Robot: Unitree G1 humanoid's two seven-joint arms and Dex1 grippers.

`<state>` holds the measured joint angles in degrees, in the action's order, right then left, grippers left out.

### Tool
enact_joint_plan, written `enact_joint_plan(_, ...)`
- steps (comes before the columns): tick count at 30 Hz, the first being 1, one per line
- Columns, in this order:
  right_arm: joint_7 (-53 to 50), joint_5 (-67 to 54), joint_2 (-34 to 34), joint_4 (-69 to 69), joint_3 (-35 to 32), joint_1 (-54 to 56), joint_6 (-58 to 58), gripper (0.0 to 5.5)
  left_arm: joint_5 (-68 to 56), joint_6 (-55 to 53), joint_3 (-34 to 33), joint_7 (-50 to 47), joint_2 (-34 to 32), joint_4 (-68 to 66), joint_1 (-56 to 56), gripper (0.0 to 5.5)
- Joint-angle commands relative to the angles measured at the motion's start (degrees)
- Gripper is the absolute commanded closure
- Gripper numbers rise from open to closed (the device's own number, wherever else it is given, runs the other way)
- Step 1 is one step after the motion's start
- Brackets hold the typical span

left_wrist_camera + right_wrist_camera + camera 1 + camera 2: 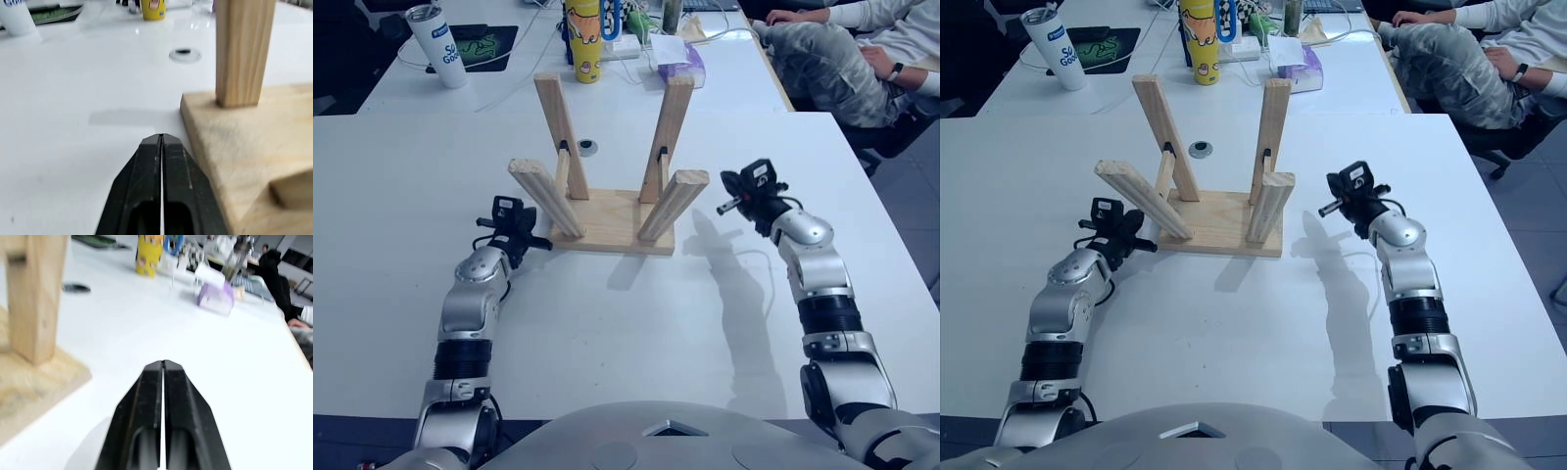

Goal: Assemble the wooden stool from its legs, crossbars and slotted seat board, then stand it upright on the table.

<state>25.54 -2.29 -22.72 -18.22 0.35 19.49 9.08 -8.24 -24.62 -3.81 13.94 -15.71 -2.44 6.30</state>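
On the white table point(607, 343), we see the wooden stool point(607, 208) upside down, its seat board point(619, 235) flat on the surface and its four legs point(561, 132) pointing up; our left gripper point(162, 139), fingers pressed together on nothing, sits just beside the board's left edge; our right gripper point(164, 364), likewise closed and empty, is near the stool's right side, apart from it
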Motion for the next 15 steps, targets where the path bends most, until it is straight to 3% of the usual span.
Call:
enact_joint_plan(1,-1.26,1.55,1.77,2.22,2.16,-3.03,3.71,5.5,2.11,1.09,1.34,0.77,-1.25,-1.9,-1.88,5.48)
enact_joint_plan(15,0.3,4.13,2.1,11.13,8.59,-11.99,18.41,5.5,5.33,3.95,5.31,3.13,-1.52,-5.26,-3.41,5.48)
